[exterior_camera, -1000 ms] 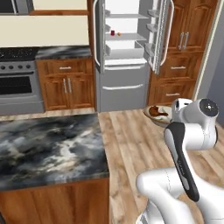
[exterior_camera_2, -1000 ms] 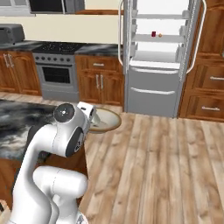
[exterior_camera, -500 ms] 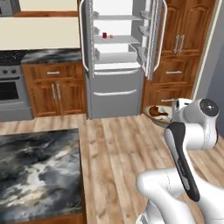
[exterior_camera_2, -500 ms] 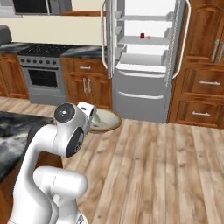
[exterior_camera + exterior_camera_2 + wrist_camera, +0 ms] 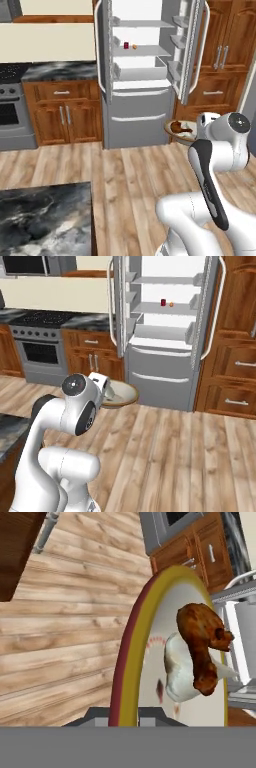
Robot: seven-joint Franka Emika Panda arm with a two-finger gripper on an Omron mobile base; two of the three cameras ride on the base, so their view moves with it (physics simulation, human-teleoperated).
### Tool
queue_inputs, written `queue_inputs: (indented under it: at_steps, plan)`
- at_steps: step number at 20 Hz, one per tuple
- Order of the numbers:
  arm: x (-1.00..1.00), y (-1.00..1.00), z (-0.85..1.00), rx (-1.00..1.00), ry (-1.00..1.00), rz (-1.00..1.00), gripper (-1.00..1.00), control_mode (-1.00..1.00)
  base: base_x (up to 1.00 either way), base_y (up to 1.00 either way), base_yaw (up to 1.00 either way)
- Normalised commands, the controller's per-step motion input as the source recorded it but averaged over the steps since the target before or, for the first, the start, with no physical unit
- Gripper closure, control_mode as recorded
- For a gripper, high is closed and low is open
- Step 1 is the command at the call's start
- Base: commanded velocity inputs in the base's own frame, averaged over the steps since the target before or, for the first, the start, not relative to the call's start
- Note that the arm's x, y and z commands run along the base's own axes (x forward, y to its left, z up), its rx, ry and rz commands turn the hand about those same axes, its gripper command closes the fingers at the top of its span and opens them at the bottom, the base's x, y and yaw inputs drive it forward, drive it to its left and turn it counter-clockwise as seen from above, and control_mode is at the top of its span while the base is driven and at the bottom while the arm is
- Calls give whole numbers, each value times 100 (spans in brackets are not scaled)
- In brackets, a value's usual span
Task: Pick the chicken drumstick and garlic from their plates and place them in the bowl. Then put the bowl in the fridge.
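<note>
The fridge point(image 5: 145, 75) stands ahead with both doors swung wide and its white shelves bare but for two small items on a middle shelf, well beyond the robot across the wooden floor point(image 5: 190, 456). The bowl point(image 5: 120, 396) rides out in front of the arm, off any surface, carried by its near rim: the fingers are pinched narrow on that rim at the bottom of the hand view, their tips hidden by it. Inside lie the chicken drumstick point(image 5: 202, 639) and, touching it underneath, the garlic point(image 5: 177, 672). The bowl looks stiff and light, but a one-sided rim hold lets it tip, and both loose, rounded pieces could roll out; it probably wants carrying level, then sliding flat onto a shelf.
</note>
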Motion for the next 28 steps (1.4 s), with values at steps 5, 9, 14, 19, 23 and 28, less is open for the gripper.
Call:
queue_inputs:
  at_steps: [5, 9, 14, 19, 23, 28]
  plan:
    - [0, 0, 0, 0, 0, 0, 100, 100, 85, -28, 1]
    - [0, 0, 0, 0, 0, 0, 100, 100, 82, -32, 0]
    - [0, 0, 0, 0, 0, 0, 100, 100, 81, -37, 2]
    - [0, 0, 0, 0, 0, 0, 100, 100, 74, -40, 0]
    - [0, 0, 0, 0, 0, 0, 100, 100, 74, -42, 0]
    - [0, 0, 0, 0, 0, 0, 100, 100, 72, -41, 1]
